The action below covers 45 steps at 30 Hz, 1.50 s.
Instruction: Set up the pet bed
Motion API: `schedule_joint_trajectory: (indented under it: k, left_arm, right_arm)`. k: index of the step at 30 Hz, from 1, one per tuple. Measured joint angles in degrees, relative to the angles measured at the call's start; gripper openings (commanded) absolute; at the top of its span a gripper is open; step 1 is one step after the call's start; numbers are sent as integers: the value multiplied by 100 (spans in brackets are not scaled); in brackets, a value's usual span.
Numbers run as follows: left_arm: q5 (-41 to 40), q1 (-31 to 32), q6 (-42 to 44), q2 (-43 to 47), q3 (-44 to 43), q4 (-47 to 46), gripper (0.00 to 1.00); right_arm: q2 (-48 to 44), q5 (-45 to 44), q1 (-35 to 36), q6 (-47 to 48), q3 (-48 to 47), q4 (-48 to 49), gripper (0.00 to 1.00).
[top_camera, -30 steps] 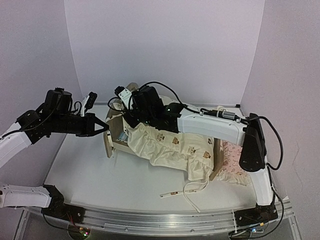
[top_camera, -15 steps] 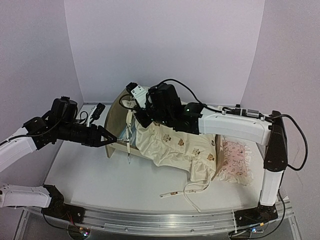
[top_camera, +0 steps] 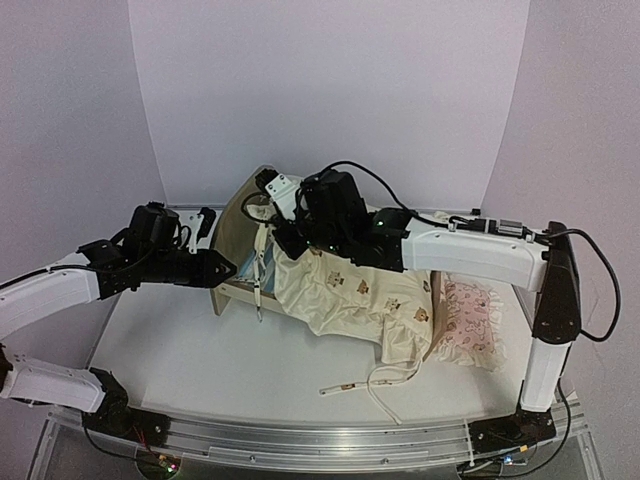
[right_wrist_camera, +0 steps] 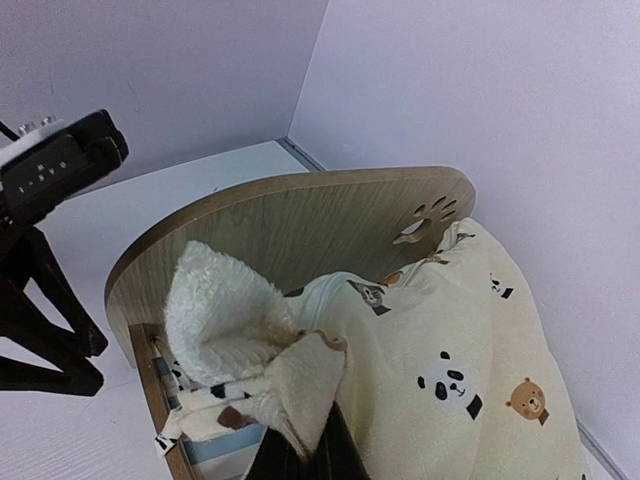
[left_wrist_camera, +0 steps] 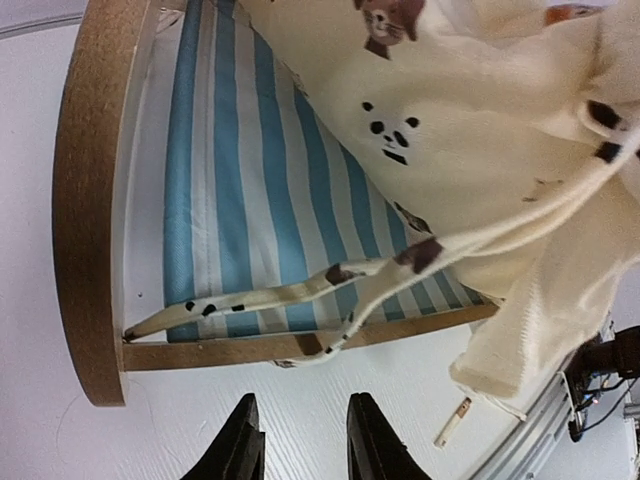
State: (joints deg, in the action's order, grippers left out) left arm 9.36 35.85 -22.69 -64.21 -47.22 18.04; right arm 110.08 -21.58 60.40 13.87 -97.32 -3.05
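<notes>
One pet bed (left_wrist_camera: 85, 200), standing mid-desk, headboard (right_wrist_camera: 300, 225) towards the left arm's side, footboard end towards the right arm's. The striped mattress base (left_wrist_camera: 230, 200) shows bare only at the headboard end.

The cream cushion (top_camera: 350, 290) covers the rest of the bed but isn't seated. It's bunched, and it spills over the bed's near rail and foot corner.

Right tool (right_wrist_camera: 300, 450) is clamped on the cushion's fleecy corner, just inside the headboard.

Left tool (left_wrist_camera: 305, 440) sits just outside the bed's near rail at the headboard end, fingers apart, nothing between them.

One cushion tie (left_wrist_camera: 290, 290) lies across the stripes and over that rail. Another tie (top_camera: 350, 385) is loose on the desk (top_camera: 180, 350) in front of the bed. The pink pillow (top_camera: 470, 320) is beyond the footboard.

Risks as I read them:
- The frame looks light. A hard pull on that corner could drag or tip the bed instead of sliding the cushion.
- The left tool is close to the rail, so any drift inward nudges the frame.
- The tie over the rail could snag the left fingers.
- The overhang may pull the cushion off the near side once the corner is let go.
</notes>
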Motion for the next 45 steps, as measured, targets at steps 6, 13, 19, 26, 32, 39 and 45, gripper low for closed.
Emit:
schedule_joint_trajectory:
  k: [6,13,19,26,32,39,45]
  left_arm:
    - [-537,124,89,-549,-80,-274,28]
    - [-606,252,377,-1038,-275,-415,35]
    - [-565,300,639,-1204,-341,-407,38]
    - [-498,482,801,-1412,-456,-408,43]
    - [-569,646,838,-1643,-633,-451,43]
    - [-977,722,927,-1790,-662,-624,41]
    - [-1342,785,1061,-1953,-754,-843,38]
  right_arm:
    - [-97,15,0,2,7,2,0]
    - [-103,14,0,24,7,-1,0]
    - [-103,15,0,26,7,0,0]
    - [-103,15,0,26,7,-2,0]
    - [-103,15,0,26,7,-2,0]
    - [-103,18,0,26,7,-2,0]
    - [-103,38,0,25,7,-2,0]
